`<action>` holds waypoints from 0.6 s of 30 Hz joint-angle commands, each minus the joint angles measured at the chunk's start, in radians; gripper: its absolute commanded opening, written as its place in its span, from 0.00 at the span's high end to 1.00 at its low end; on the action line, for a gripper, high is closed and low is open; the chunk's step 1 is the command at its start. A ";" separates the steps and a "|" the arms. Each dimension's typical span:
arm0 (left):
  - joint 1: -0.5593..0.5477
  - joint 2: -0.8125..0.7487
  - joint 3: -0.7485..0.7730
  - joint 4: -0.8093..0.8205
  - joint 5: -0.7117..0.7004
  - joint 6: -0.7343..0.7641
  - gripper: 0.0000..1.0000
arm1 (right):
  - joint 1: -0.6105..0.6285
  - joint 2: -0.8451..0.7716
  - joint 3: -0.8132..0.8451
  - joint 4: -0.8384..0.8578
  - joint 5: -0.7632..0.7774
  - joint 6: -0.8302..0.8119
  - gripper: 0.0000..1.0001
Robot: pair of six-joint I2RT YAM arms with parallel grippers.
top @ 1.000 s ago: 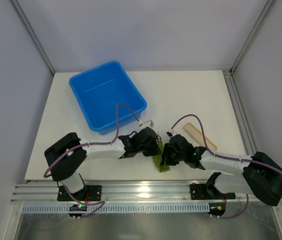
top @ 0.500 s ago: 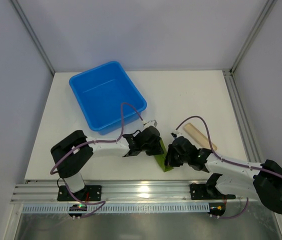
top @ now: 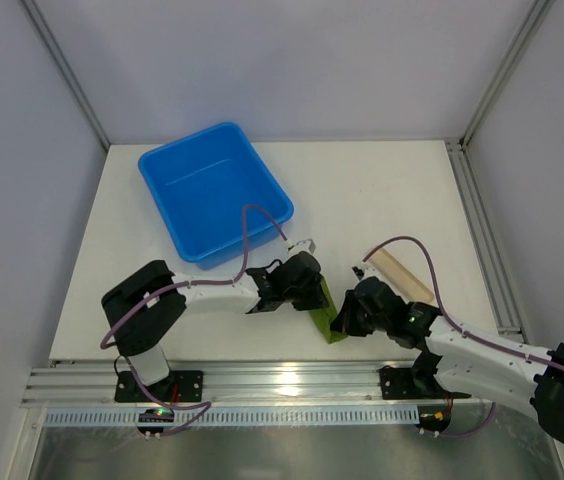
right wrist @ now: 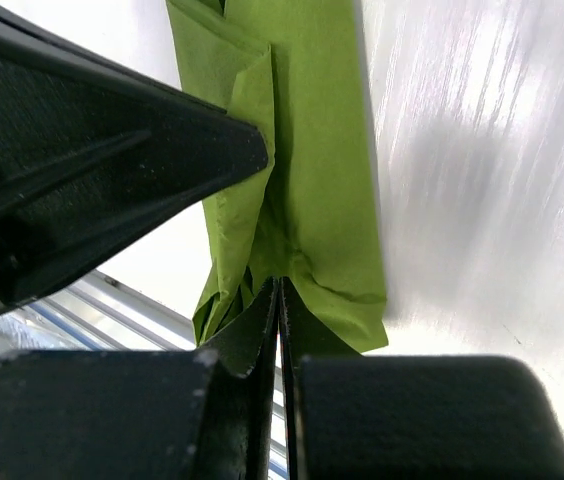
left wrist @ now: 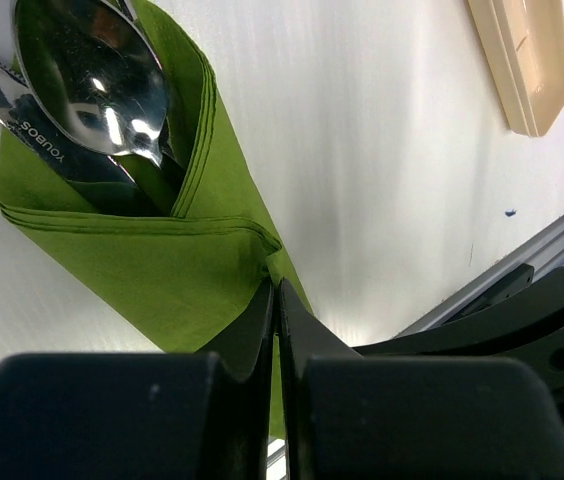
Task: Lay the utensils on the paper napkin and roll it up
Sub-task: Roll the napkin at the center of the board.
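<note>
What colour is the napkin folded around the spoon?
The napkin is plain lime green, clearest in the left wrist view.

A white table (top: 392,190) fills a booth with plain, pale grey walls (top: 292,60). Slanting aluminium posts (top: 65,70) rise at the far corners, and an aluminium strip (top: 477,225) runs along the table's right edge. A rail (top: 292,385) crosses the near edge, with grey sheet metal (top: 292,455) below it. Soft, even light leaves glare on the tabletop.

Green napkin (left wrist: 152,270), silvery utensils (left wrist: 92,80), blue bin (top: 212,190)
</note>
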 commanded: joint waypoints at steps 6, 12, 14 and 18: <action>-0.011 0.016 0.047 0.026 -0.009 0.020 1.00 | 0.040 -0.012 -0.039 0.039 0.001 0.038 0.96; -0.014 0.023 0.056 0.020 -0.010 0.022 1.00 | 0.053 0.005 -0.065 0.064 -0.003 0.053 0.96; -0.017 0.027 0.062 0.019 -0.007 0.020 1.00 | 0.059 -0.003 -0.075 0.062 0.003 0.058 0.96; -0.025 0.025 0.071 0.019 -0.012 0.020 1.00 | 0.061 -0.023 -0.094 0.049 0.024 0.068 0.96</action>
